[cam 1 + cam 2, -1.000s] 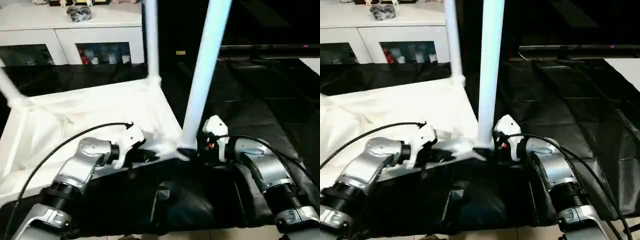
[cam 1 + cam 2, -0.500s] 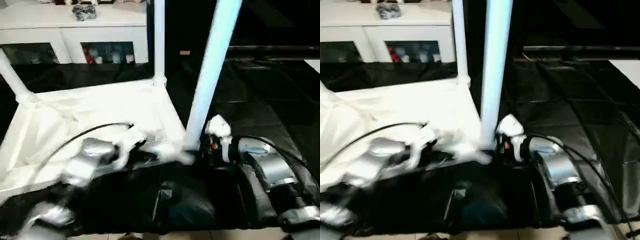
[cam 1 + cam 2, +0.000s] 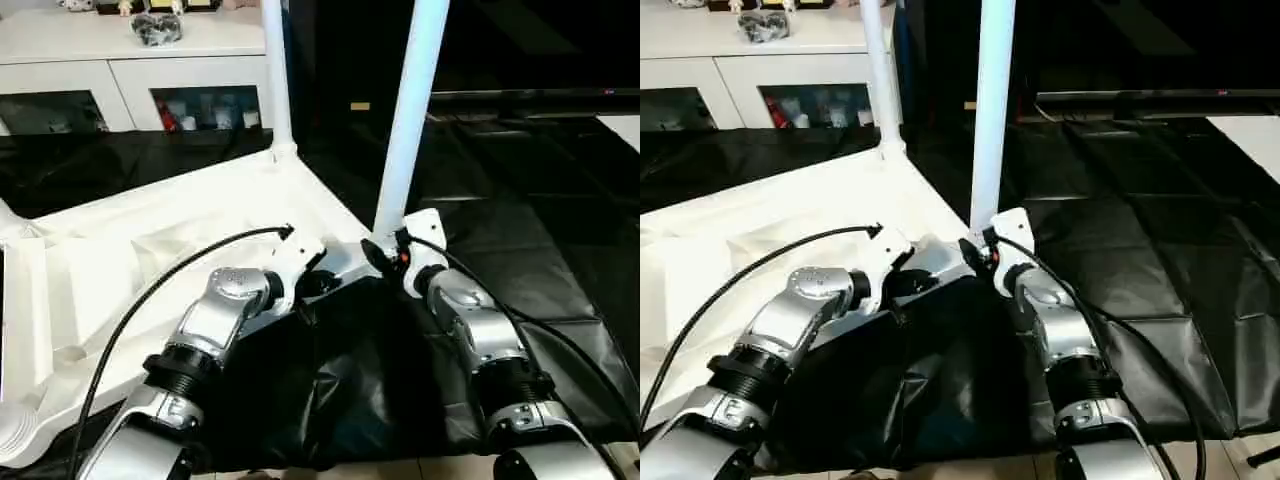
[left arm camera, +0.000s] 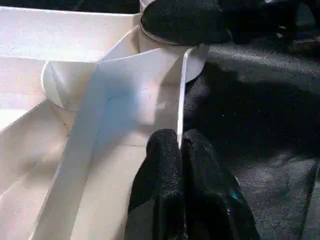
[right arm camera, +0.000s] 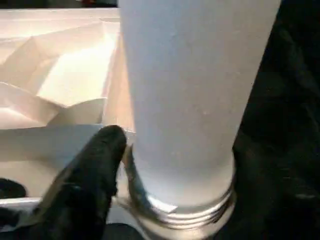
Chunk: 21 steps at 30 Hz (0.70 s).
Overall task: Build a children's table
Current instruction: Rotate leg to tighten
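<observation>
Lying upside down on the black-draped table [image 3: 560,250], the tabletop [image 3: 120,260] is pinched at its near rim by the closed left gripper [image 4: 179,150]. The near leg [image 3: 408,110], upright in its corner socket [image 5: 175,205], is clasped at its base by the right gripper [image 3: 385,252], with one finger [image 5: 87,180] seen against it.

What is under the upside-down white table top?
Black cloth lies under the white tabletop and spreads out past its edges. What lies beneath the middle of the tabletop is covered. Three white legs stand up from its corner sockets.
</observation>
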Motion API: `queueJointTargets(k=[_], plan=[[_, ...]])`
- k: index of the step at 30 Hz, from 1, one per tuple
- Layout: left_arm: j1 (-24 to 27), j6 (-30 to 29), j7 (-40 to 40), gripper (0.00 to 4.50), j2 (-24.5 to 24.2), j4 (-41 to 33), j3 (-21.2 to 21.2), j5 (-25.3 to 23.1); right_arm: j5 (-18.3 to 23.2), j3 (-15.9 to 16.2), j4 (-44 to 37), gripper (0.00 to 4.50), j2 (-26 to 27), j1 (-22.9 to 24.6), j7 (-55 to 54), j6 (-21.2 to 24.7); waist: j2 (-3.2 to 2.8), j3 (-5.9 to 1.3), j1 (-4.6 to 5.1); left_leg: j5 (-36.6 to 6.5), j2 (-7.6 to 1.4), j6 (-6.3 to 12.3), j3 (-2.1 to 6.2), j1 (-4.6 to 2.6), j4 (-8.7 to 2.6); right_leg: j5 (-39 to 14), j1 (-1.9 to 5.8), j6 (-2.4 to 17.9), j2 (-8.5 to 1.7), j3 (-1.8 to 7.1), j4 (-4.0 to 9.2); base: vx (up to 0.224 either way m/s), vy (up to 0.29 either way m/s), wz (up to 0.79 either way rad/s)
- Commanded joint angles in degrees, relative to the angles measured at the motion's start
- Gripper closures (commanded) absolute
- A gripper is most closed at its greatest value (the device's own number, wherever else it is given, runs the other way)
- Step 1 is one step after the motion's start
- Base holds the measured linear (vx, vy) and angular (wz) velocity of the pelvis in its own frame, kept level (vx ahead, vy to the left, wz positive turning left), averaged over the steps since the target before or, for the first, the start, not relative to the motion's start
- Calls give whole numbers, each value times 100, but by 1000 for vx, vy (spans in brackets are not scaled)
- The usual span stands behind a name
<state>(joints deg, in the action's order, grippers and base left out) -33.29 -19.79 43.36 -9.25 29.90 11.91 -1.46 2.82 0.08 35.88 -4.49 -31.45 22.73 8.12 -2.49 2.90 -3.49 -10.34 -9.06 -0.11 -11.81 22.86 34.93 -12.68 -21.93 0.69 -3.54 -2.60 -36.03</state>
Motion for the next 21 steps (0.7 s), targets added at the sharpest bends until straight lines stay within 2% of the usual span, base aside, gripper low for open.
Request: queueJointTargets(k=[1,2,5,7,10,14,15,16,18,19,21], plan=[[-65,122,-179,450,201,-221,-84,246,149,539,-102,76,342,43,823,-13,94,-349,7,-1079,-459,196,262,-166,-452,-960,163,1210,-569,290,500,0,0,0],[-7,143,-15,450,120,-306,-58,278,143,594,-168,69,201,52,1002,-37,77,-354,2,-1085,-463,186,264,-169,-450,-941,164,1221,-578,292,495,0,0,0],[118,172,350,450,-69,-481,-15,341,184,702,-374,69,-128,118,1534,-40,94,-368,11,-844,-457,305,262,-125,-427,-543,200,1277,-576,285,448,0,0,0],[256,150,809,450,-324,-652,24,429,275,851,-687,69,-564,260,2318,2,107,-388,-21,-639,-448,473,252,-122,-385,-219,228,1315,-574,273,419,0,0,0],[303,212,1010,450,-448,-685,61,434,328,899,-807,69,-749,314,2658,65,98,-381,-17,-568,-448,615,236,-121,-375,-114,205,1400,-555,266,413,0,0,0],[418,231,1714,450,-815,-826,204,524,442,1024,-1114,69,-1245,425,3619,282,95,-359,-29,-791,-475,511,239,-142,-399,-472,200,1410,-549,264,442,0,0,0],[440,214,1897,450,-907,-874,237,561,485,1076,-1195,69,-1375,444,3853,350,115,-360,-39,-805,-482,499,239,-144,-400,-542,202,1403,-547,260,433,0,0,0],[460,155,2076,450,-1004,-935,279,599,524,1144,-1272,69,-1506,461,4069,395,100,-356,-43,-833,-486,484,234,-151,-403,-616,190,1400,-541,259,434,0,0,0],[469,126,2146,450,-1046,-965,295,618,533,1174,-1302,69,-1557,466,4158,412,103,-348,-37,-865,-495,451,231,-161,-409,-633,169,1420,-541,267,437,0,0,0],[471,117,2218,450,-1084,-976,307,631,520,1206,-1314,95,-1593,465,4224,417,107,-346,-31,-866,-492,426,235,-153,-415,-628,173,1446,-551,270,437,0,0,0],[470,152,2363,450,-1170,-991,334,636,482,1282,-1331,105,-1666,458,4366,407,107,-352,-52,-894,-488,398,229,-170,-406,-654,167,1458,-553,272,441,0,0,0]])
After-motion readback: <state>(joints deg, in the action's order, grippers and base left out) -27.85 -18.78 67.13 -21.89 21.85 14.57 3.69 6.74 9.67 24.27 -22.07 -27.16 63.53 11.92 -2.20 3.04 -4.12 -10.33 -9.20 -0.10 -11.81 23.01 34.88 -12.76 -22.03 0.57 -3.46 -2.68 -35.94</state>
